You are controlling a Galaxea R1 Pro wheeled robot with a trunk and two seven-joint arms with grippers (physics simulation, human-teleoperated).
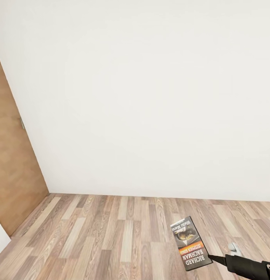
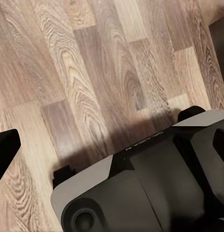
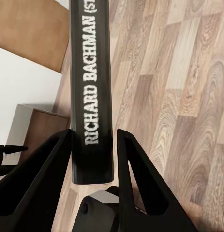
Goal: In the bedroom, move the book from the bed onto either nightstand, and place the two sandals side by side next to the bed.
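My right gripper (image 3: 92, 159) pinches the book (image 1: 190, 243) by its spine between both fingers, holding it above the wood floor (image 1: 111, 233) near a white wall (image 1: 150, 97), while I cannot tell my left gripper's finger state.

**Bare white wall above a wood-plank floor**

A plain white wall (image 1: 150, 97) takes up most of the head view, evenly lit and unmarked. Below it lies a floor (image 1: 111, 241) of brown wood-grain planks in mixed light and dark tones. At the left stands a light-brown wooden door (image 1: 14, 175) with a small metal fitting on its edge. In the right wrist view a low brown cabinet (image 3: 37, 130) stands against a white wall.
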